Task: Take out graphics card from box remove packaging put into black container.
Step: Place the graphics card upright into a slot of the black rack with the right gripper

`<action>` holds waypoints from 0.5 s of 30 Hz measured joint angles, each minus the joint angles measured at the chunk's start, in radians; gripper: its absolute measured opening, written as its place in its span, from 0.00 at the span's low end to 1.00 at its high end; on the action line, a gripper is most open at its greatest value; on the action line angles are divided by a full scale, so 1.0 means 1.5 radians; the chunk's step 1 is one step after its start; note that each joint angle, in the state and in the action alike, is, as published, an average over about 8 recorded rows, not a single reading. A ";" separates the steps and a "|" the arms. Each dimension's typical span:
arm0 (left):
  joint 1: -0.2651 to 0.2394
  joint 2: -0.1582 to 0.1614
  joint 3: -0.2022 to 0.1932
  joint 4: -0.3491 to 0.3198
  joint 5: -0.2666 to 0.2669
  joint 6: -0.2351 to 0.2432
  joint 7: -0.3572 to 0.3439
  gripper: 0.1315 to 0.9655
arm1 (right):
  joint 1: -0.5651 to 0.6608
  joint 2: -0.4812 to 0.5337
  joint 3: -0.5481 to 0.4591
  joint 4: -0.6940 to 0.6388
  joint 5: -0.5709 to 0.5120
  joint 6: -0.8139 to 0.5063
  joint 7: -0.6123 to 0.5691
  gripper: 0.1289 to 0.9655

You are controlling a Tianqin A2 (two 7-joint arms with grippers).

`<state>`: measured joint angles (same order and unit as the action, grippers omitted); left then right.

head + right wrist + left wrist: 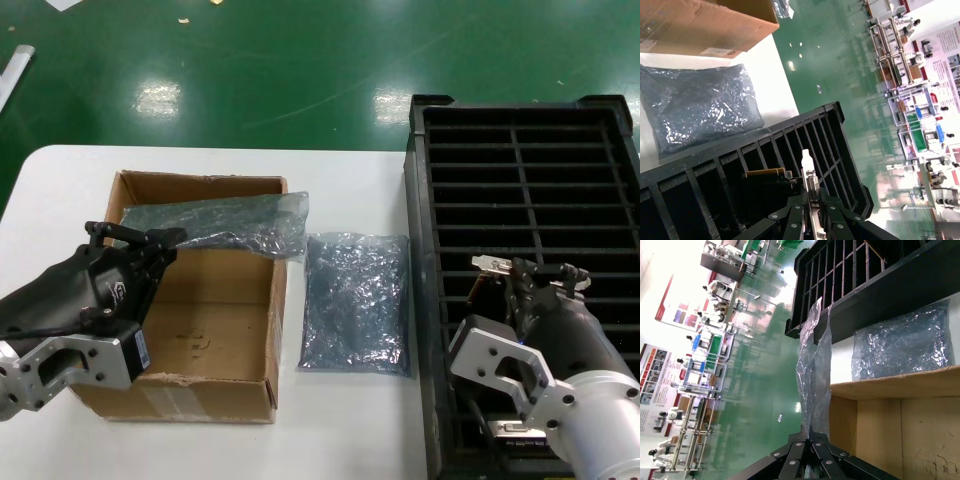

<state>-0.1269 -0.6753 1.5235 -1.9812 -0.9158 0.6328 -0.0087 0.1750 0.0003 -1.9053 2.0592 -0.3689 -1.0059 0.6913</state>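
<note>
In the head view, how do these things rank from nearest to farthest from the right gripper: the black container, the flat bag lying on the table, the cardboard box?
From the right gripper:
1. The black container, directly under the gripper, on the robot's right.
2. The flat bag, on the table between container and box.
3. The cardboard box, on the robot's left.
</note>
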 joint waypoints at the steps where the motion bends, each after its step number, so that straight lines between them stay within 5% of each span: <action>1: 0.000 0.000 0.000 0.000 0.000 0.000 0.000 0.01 | 0.002 0.000 -0.003 0.000 -0.004 -0.002 0.005 0.05; 15: 0.000 0.000 0.000 0.000 0.000 0.000 0.000 0.01 | 0.042 0.000 -0.045 0.000 -0.066 -0.024 0.059 0.05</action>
<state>-0.1269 -0.6753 1.5235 -1.9812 -0.9158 0.6328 -0.0087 0.2378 0.0002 -1.9724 2.0593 -0.4678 -1.0425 0.7793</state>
